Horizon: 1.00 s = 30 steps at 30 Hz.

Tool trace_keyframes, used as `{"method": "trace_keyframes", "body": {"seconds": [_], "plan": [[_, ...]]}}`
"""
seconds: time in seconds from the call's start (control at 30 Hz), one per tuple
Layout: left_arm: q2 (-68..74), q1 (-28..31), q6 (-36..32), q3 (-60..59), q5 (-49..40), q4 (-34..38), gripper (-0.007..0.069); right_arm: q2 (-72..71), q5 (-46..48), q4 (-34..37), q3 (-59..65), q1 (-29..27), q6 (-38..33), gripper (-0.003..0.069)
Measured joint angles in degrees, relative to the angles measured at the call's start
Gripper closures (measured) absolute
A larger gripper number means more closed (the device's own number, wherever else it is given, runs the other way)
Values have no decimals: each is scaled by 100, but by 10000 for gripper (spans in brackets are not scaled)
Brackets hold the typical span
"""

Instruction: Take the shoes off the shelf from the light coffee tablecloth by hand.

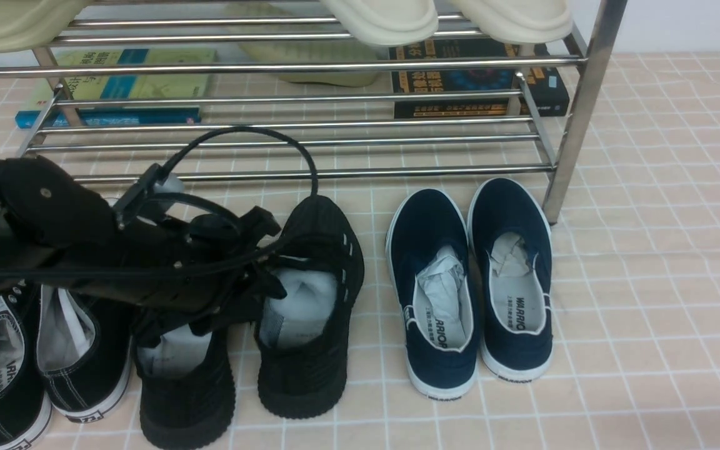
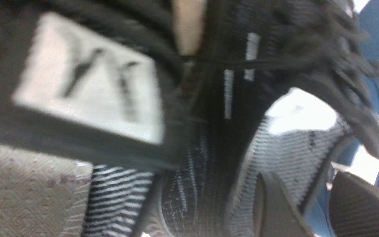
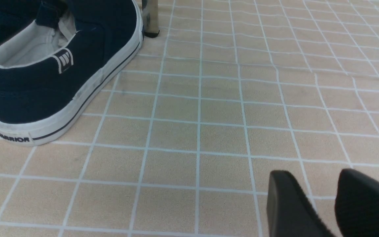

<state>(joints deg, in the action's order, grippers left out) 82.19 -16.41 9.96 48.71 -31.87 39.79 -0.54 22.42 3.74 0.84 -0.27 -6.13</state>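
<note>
The shoes [image 1: 307, 350] stood side by side on the light coffee tablecloth [image 1: 647, 312], just in front of the shelf [image 1: 310, 170], with toes toward it and heels toward me. They were between the black canvas lace-ups [image 1: 35, 362] on the left and the navy slip-ons [image 1: 472, 294] on the right.

My left arm reached in from the left, over the left shoe of the pair. My left claw [image 1: 263, 256] was at the opening of the right shoe, on its left rim, near the white paper stuffing. In the left wrist view, which was blurred, the left claw [image 2: 306, 179] had its fingers [image 2: 275, 204] apart. The dark rim of the shoe seemed to run through the gap, but I could not tell if the fingers touched it.

My right claw [image 3: 316, 174] was low over bare cloth, also with a gap between its fingers. It was to the right of the navy slip-ons and well apart from the shoes. It held nothing.
</note>
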Motion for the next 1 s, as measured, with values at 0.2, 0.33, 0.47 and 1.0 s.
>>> {"method": "trace_keyframes", "body": {"seconds": [0.2,0.33,0.47,1.0], "plan": [[-655,0,-925,552,-941,-510,375,0,0,0,0,0,0,419],[-1330,0,-1388,1050,-2035,-1097,491,0,0,0,0,0,0,419],[-2225,0,-1812,1117,-3179,-1659,600,0,0,0,0,0,0,419],[-5736,0,-1834,-1976,-898,-2005,623,0,0,0,0,0,0,419]]}}
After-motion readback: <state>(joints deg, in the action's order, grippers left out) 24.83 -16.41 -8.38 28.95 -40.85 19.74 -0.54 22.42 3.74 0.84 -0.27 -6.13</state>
